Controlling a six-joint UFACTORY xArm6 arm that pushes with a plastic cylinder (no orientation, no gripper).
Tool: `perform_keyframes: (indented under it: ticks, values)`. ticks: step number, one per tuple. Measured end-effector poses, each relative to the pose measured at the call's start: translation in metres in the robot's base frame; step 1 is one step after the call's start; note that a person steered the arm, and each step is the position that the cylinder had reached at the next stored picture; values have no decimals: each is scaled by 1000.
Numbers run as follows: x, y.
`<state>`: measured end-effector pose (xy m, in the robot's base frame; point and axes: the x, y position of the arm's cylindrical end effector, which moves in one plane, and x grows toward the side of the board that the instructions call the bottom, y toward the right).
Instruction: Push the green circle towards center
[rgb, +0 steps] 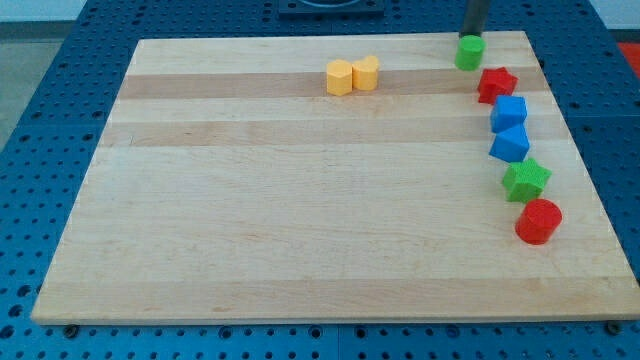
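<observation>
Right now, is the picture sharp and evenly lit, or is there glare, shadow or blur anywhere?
Camera view: even, soft light on the wooden board, no glare; blocks such as the green circle cast only faint, short shadows; edges look slightly soft throughout; my tip, just above the green circle, is dark and somewhat blurred; the board appears tapered by perspective.

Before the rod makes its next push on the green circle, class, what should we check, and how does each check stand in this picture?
1. My tip located: ok, just above the green circle, at the view's top.
2. Tip touching the circle: cannot tell.
3. Push direction: not ok; straight down-view heads nearer the red star than the center.
4. Room to the circle's left: ok; the two yellow blocks sit well left.
5. Circle clear of neighbours: ok; small gap before the red star.
6. Center of the board free: ok.
</observation>
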<state>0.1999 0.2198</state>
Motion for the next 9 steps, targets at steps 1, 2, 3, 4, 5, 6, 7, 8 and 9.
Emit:
perform_keyframes:
  ticks: [1, 2, 3, 4, 5, 6, 7, 8, 9]
  values:
    - [10, 11]
    - [26, 4]
    - [48, -8]
    - [50, -23]
    - [50, -33]
    - [51, -38]
    - [58, -47]
    - [74, -67]
    - [103, -81]
